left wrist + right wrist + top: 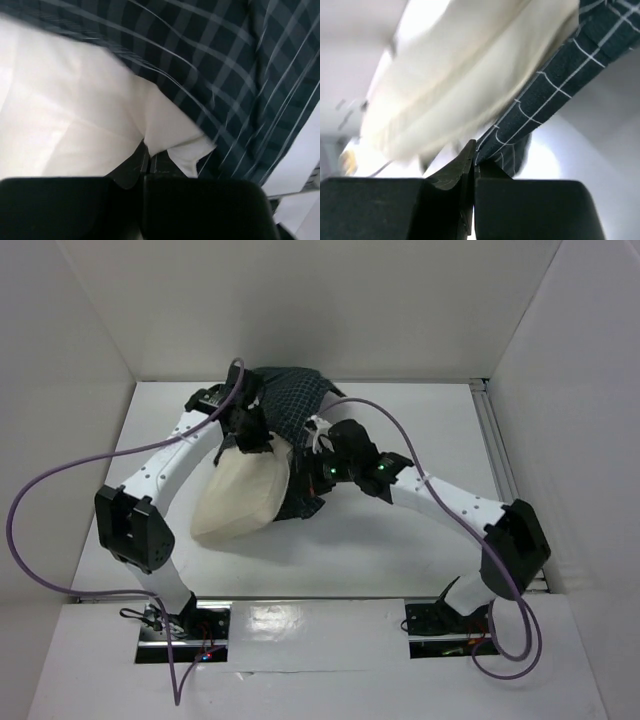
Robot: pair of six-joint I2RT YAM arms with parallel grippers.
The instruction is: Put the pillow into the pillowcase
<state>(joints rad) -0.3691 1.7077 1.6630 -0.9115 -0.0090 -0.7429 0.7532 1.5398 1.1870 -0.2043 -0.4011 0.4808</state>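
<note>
Partly sleeved: pillow under the checked case

Nearest, the plump cream pillow (240, 502) hangs bare and smooth over the white table (380, 552). Its far end sits under the pillowcase (287, 400), a dark navy cloth with a thin white grid, bunched in folds. Both arms bend inward above it. The left gripper (145, 156) is pressed together on a fold of cream cloth, and the right gripper (473, 152) pinches the case's hem.

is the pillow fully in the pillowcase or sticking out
Partly in: the pillow's far end sits under the checked pillowcase, while its near cream end shows bare.
</note>
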